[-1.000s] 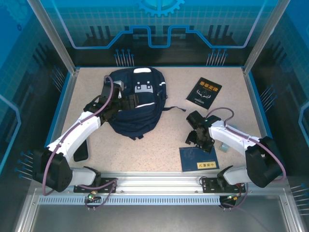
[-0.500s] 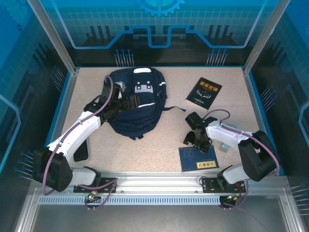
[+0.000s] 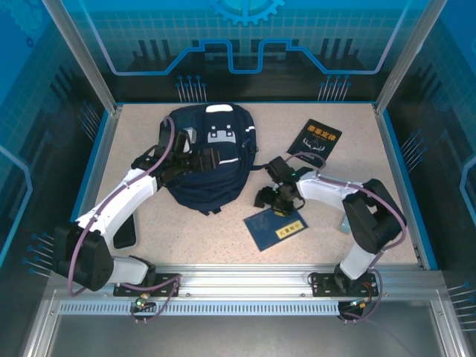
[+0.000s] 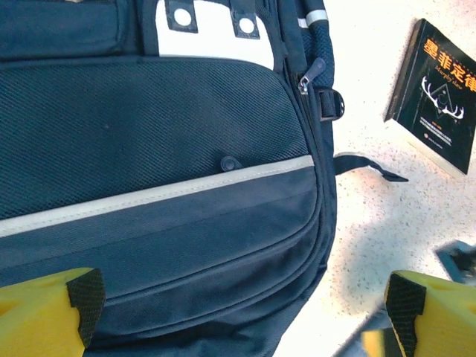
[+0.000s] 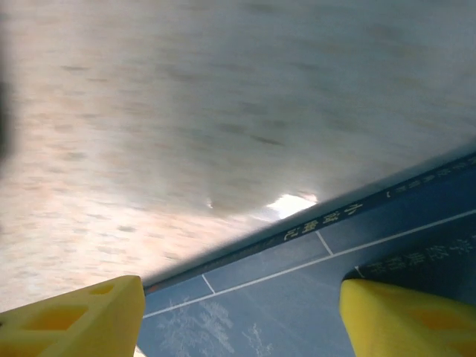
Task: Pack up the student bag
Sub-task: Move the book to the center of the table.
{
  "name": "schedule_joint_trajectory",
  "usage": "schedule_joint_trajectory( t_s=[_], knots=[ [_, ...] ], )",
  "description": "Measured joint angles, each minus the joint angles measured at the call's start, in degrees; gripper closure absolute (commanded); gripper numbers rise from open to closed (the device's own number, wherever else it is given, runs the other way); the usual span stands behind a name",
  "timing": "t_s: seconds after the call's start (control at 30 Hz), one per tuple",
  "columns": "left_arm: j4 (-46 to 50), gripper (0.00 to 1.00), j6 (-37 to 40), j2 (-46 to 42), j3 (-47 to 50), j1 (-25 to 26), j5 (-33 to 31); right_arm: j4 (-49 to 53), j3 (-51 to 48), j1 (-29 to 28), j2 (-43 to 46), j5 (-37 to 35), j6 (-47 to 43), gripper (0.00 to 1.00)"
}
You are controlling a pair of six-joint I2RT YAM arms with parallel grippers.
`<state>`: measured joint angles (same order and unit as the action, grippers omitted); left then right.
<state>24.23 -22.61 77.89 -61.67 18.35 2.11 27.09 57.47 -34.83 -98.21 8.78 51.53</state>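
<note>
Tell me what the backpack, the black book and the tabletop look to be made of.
The student bag: matte navy woven synthetic fabric, judging by its coarse visible weave; its pale stripe looks like reflective tape. The black book: paper with a smooth, slightly glossy printed cover, pale page edges showing. The table: hard speckled beige surface, perhaps laminate or stone-effect.

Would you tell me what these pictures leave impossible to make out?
Top view: right gripper hides whether it grips the blue book.
Right wrist view: table blurred.
Left wrist view: black book cut off by the right edge.
Top view: left arm covers part of a dark flat thing.
</note>
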Motion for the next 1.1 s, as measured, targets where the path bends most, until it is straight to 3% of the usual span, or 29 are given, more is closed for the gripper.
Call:
schedule_joint_trajectory(
  t_s=[0.13, 0.27, 0.37, 0.5, 0.7, 1.1],
  knots=[
    [0.98, 0.02, -0.85, 1.22, -0.39, 0.00, 2.21, -3.87, 2.97, -2.80, -2.86, 1.25, -1.33, 0.33],
    [1.75, 0.05, -1.51, 2.25, -0.83, 0.02, 5.11, -0.42, 3.02, -3.15, -1.07, -2.60, -1.64, 0.36],
    [2.36, 0.09, -1.68, 3.17, -1.42, 0.31, 7.08, 4.83, 3.04, -3.10, 3.06, -5.35, -0.81, 0.43],
    [2.62, 0.12, -1.77, 4.63, -2.38, 2.38, 8.28, 6.69, 1.40, -3.98, 7.28, -3.28, 1.05, 0.57],
    [2.62, 0.14, -2.40, 6.14, -2.82, 6.21, 8.28, 8.87, -0.31, -9.01, 4.94, 0.52, 1.16, 0.74],
    [2.51, 0.16, -4.52, 7.61, -3.19, 8.20, 8.31, 10.51, -2.19, -7.19, 1.57, 0.50, -3.26, 0.76]
  ],
)
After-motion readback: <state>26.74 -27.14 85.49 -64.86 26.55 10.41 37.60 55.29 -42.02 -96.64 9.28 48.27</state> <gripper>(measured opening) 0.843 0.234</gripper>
